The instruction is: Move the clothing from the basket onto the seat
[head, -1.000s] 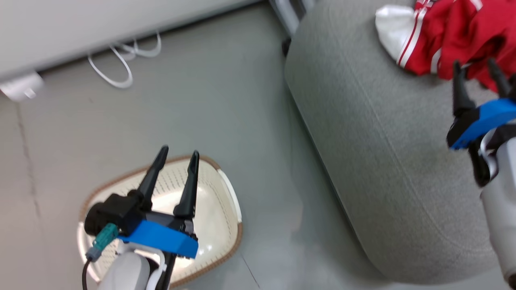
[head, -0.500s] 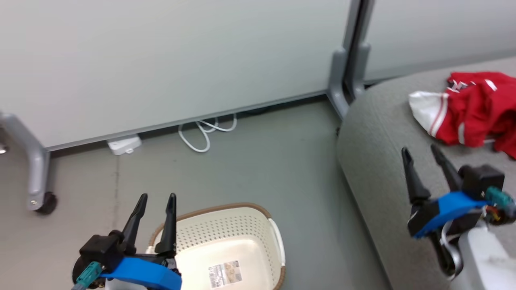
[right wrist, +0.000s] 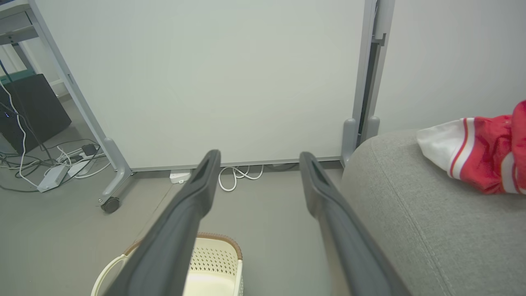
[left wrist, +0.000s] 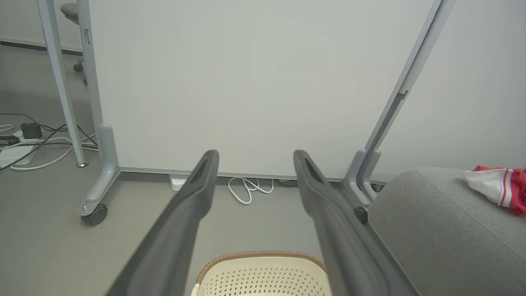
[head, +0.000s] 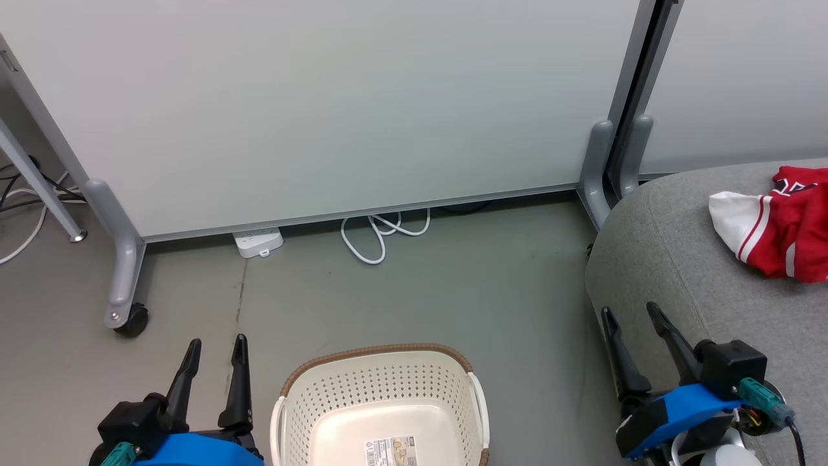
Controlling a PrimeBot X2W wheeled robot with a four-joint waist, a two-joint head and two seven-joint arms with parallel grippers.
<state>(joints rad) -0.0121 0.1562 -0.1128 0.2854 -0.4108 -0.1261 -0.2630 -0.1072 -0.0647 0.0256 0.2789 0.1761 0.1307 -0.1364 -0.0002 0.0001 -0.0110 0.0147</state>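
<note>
On the seat lies the clothing.

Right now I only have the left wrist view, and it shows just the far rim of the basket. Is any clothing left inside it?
Observer: In the head view the basket is bare inside as far as it shows, apart from a paper label on its bottom. Its near end is cut off.
Operator: Where's the right gripper?
Observer: The right gripper is open and holds nothing. It is by the seat's near edge, well short of the clothing lying on the seat.
Operator: And my left gripper against the basket?
Observer: The left gripper is over the floor, to the left of the basket, not above it.
</note>
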